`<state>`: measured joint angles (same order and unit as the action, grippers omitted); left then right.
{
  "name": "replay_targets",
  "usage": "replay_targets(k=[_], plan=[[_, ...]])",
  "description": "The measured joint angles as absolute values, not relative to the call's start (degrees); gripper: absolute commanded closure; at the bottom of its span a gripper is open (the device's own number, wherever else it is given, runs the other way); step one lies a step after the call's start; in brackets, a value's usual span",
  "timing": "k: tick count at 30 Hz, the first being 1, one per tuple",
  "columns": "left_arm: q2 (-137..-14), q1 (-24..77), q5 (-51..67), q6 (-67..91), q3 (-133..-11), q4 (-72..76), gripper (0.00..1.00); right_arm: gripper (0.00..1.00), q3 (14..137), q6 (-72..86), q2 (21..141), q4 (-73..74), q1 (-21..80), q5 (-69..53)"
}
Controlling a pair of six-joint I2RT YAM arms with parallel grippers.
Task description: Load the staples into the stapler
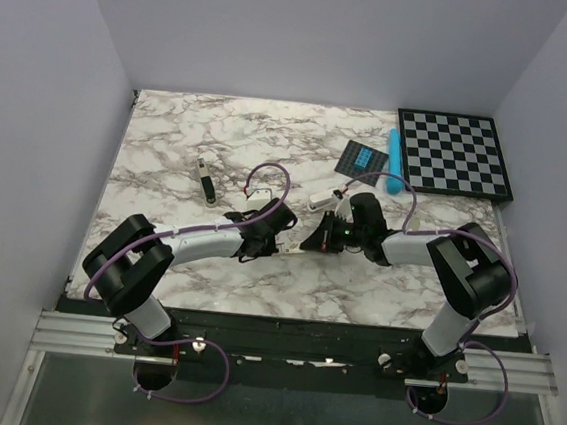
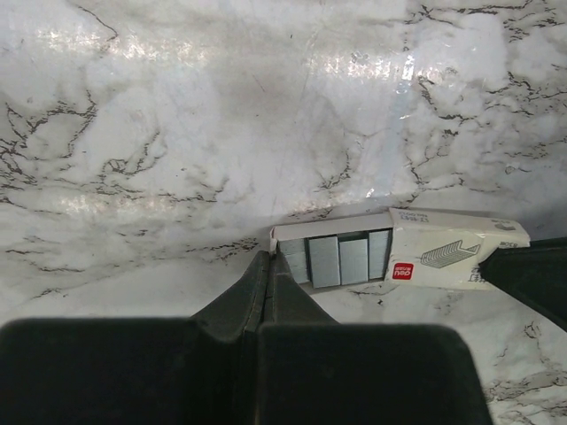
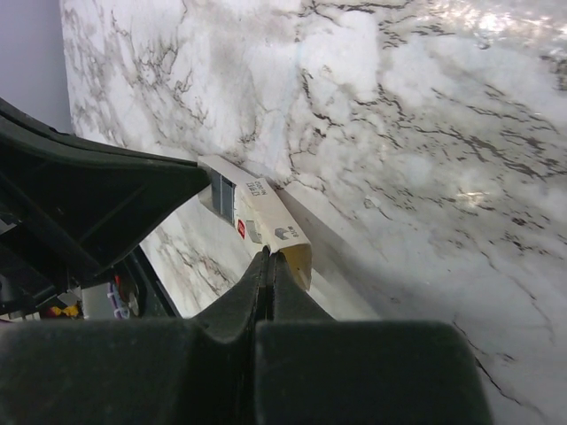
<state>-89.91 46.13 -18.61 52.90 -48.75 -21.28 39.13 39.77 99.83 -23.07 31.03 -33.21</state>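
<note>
The staples lie as several grey strips in the pulled-out tray of their small white box, which rests on the marble. My left gripper is shut, its tips pinching the tray's left end wall. My right gripper is shut on the bottom edge of the box sleeve's open end. From above, both grippers meet at mid-table, left and right, and partly hide the box. The black stapler lies apart at the back left, untouched.
A checkerboard sits at the back right corner, with a blue bar and a dark tile with a blue patch beside it. A small white block lies just behind the right gripper.
</note>
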Motion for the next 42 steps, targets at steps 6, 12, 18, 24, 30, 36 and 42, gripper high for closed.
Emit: replay_targets(k=[6,12,18,24,30,36,42], plan=[[-89.9,46.1,-18.7,52.7,-48.8,-21.6,1.0,0.99,38.6,38.2,98.5,-20.7,29.4,-32.6],[-89.9,46.1,-18.7,52.1,-48.8,-22.0,1.0,0.99,37.8,36.9,98.1,-19.3,28.0,-32.5],[-89.9,46.1,-18.7,51.6,-49.1,-22.5,0.86,0.89,37.8,35.9,97.8,-18.3,27.6,-32.4],[-88.1,46.1,-18.9,51.4,-49.1,-23.0,0.65,0.69,37.8,34.4,97.4,-16.7,27.6,-31.3],[-82.3,45.3,-19.3,51.3,-49.1,-23.1,0.4,0.46,37.5,33.2,94.0,-15.0,27.6,-28.8],[-76.4,42.2,-19.2,51.0,-48.4,-22.9,0.1,0.18,36.9,31.3,89.1,-11.7,27.6,-25.4],[-70.5,32.5,-17.1,48.9,-46.2,-24.4,0.01,0.0,35.2,28.4,81.2,-8.5,27.6,-21.4]])
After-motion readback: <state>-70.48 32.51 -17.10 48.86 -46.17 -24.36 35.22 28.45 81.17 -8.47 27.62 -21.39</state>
